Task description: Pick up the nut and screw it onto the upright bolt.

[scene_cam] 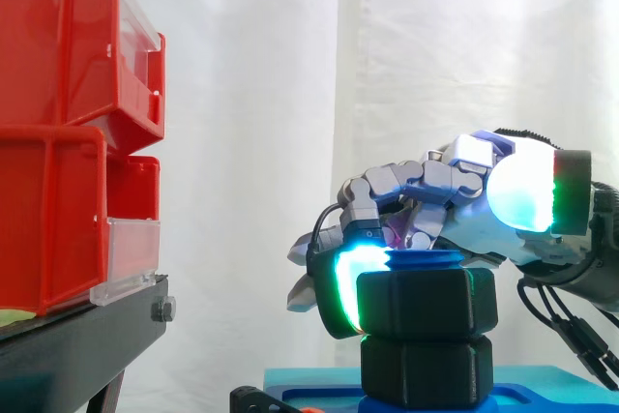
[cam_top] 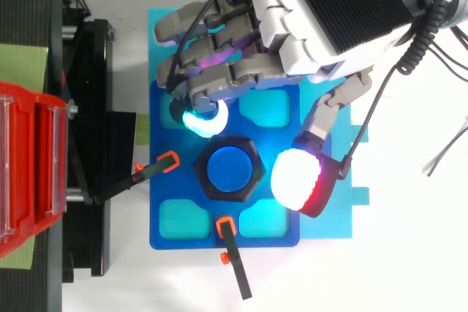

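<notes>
Hand, from the side: the hand (scene_cam: 435,186) reaches in from the right and is curled over the nut (scene_cam: 427,304). A glowing green pad (scene_cam: 343,282) sits against the nut's left side.
Nut, from the side: black with six sides. It sits on top of another black six-sided block (scene_cam: 426,371).
Bolt, from the side: a bit of the blue bolt (scene_cam: 426,260) peeks out above the nut.
Hand, from above: the fingers are bent round the nut. One pad (cam_top: 203,118) touches its upper-left edge. The thumb pad (cam_top: 296,180) is just beside the other side, and I cannot tell if it touches.
Nut, from above: it is in the middle of the blue plate (cam_top: 179,241), a black ring (cam_top: 201,169) round the bolt's blue top (cam_top: 228,168).
How it will feel: I think hard, light and smooth, so a bit slippery but not easy to break.
Where to hold: on two flat sides across from each other, so it turns without sliding.
</notes>
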Controlling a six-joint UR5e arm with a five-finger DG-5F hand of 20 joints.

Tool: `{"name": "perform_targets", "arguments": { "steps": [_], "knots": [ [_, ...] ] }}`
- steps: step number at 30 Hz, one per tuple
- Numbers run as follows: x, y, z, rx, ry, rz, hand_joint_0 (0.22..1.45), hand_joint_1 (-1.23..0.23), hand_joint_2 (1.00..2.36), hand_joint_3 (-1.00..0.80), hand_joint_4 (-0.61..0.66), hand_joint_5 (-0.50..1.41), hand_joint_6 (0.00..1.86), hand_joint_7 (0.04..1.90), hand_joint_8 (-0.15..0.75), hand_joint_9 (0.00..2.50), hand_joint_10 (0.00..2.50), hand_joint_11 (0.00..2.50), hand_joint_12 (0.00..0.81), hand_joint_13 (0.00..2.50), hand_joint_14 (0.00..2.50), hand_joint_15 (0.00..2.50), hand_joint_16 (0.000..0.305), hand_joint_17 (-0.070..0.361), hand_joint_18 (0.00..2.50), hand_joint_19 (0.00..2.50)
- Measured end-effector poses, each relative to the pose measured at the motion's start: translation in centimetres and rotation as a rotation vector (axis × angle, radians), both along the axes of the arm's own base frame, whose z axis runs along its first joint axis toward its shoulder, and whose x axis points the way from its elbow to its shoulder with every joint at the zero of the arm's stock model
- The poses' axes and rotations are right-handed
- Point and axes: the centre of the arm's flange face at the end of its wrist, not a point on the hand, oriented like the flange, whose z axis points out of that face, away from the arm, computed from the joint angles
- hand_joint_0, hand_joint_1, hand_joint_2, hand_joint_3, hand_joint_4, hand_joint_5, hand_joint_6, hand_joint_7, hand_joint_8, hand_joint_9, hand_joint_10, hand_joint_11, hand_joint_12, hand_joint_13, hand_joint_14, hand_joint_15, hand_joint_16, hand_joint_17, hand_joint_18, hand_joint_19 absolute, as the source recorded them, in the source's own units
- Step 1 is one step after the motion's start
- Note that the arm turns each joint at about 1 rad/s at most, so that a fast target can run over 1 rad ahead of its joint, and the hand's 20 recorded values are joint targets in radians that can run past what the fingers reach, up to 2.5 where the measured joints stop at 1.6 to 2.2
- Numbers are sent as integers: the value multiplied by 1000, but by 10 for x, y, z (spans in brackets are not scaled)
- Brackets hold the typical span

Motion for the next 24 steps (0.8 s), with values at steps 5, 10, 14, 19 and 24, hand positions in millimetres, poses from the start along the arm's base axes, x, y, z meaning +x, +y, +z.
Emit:
{"name": "perform_targets", "arguments": {
  "steps": [5, 10, 14, 19, 24],
  "knots": [
    [-1, -3, 0, -2, -1, -1, 475, -233, 1000, -500, 112, 58, 633, 1223, 216, 1389, 0, 4, 243, 851, 0, 28, 24, 54, 583, 14],
    [-1, -4, 0, -2, -1, -1, 458, -218, 1000, -500, 101, 56, 667, 1148, 210, 1488, 0, 0, 224, 919, 0, 31, 22, 49, 679, 51],
    [-1, -5, 0, -3, -2, -2, 441, -257, 1000, -500, 106, 58, 669, 1144, 197, 1557, 0, 0, 221, 965, 0, 18, 23, 51, 721, 89],
    [-2, -7, 0, -3, -2, -4, 426, -260, 1000, -500, 118, 62, 661, 1154, 209, 1610, 1, 0, 219, 986, 0, 16, 26, 58, 752, 99],
    [-3, -11, 0, -3, -2, -8, 405, -206, 1000, -500, 192, 70, 575, 1334, 226, 1564, 0, 0, 241, 915, 0, 0, 34, 77, 671, 60]
  ]
}}
